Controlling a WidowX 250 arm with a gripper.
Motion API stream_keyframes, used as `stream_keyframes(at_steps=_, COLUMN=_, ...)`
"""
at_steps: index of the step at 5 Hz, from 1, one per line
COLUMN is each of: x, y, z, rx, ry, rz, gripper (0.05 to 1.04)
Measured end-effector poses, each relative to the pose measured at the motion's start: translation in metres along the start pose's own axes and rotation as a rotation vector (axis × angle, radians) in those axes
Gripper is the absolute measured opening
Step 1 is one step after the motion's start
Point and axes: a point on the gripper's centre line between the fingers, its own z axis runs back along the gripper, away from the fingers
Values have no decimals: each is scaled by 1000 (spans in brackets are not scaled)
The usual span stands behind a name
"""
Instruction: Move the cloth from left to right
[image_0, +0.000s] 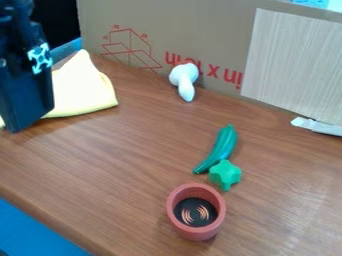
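The black gripper (27, 102) hangs at the upper left edge, in front of the cloth. Behind it lies the pale yellow cloth (83, 87), bunched on the left side of the wooden table (127, 155), with one peak standing up and its right part spread flat. The gripper's dark body hides the cloth's left part, and whether it touches the cloth I cannot tell.
A white mushroom-like toy (185, 80) is by the cardboard wall (200, 35) at the back. Right of centre lie a green pepper-like toy (220, 148) and a green star-like piece (226, 175). A reddish cup (217, 215) stands near the front.
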Motion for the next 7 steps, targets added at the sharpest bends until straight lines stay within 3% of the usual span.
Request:
stream_keyframes(at_steps=1, x=-1, y=0, z=-2, rx=-1, ry=3, rz=-8, gripper=1001)
stream_keyframes(at_steps=2, x=6, y=24, z=-12, rx=5, ry=-38, rz=50, gripper=1001)
stream_keyframes(at_steps=4, x=26, y=65, z=-37, rx=5, ry=-51, rz=89, gripper=1001)
stream_keyframes(at_steps=5, x=34, y=82, z=-54, rx=-2, ry=-9, rz=97, gripper=1001)
stream_keyframes(at_steps=6, x=41, y=102, z=-74, rx=-49, ry=33, rz=60, gripper=1001)
stream_keyframes(at_steps=7, x=56, y=123, z=-94, rx=-66, ry=60, rz=17, gripper=1001)
